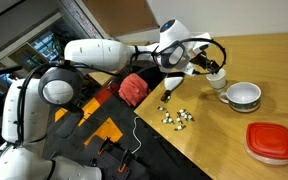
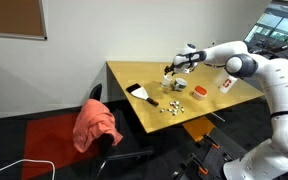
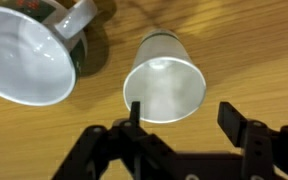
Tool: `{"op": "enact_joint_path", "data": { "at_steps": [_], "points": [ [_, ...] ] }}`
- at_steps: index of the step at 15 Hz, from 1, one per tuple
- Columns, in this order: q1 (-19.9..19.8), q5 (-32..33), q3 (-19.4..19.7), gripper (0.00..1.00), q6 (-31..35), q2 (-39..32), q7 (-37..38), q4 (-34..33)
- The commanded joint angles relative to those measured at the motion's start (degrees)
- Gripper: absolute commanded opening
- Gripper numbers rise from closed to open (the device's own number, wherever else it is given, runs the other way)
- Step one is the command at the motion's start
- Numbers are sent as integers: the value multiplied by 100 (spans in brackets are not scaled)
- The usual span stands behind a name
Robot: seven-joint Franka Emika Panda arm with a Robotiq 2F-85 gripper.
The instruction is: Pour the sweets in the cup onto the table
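The small white cup (image 3: 164, 78) stands upright on the wooden table (image 3: 246, 40) and looks empty inside. My gripper (image 3: 181, 110) is open, with its two fingers just off the cup's near rim and not touching it. In both exterior views the gripper (image 1: 206, 66) (image 2: 172, 70) hovers close above the cup (image 1: 216, 78) (image 2: 172, 85). The sweets (image 1: 176, 115) lie scattered in a small cluster on the table (image 1: 259, 60), apart from the cup and nearer the table's edge. They also show in an exterior view (image 2: 171, 107).
The wider green-patterned handled cup (image 1: 244, 96) (image 3: 24, 60) stands right beside the small cup. A plastic container with a red lid (image 1: 271, 141) sits on the table. A black-handled tool (image 2: 139, 92) lies on the table. A red cloth (image 2: 96, 122) hangs over a chair beside the table's edge.
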State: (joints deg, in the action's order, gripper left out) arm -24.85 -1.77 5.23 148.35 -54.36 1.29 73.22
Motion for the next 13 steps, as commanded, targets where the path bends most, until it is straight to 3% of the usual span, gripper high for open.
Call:
{"op": "enact_joint_path", "data": {
  "at_steps": [1,8,13],
  "points": [
    [0,-35,-86,100,-759,965,-74,901],
    [546,104,458,100,-1454,2356,267,2322],
    [918,179,645,100,-1586,2879,355,2956]
  ]
}}
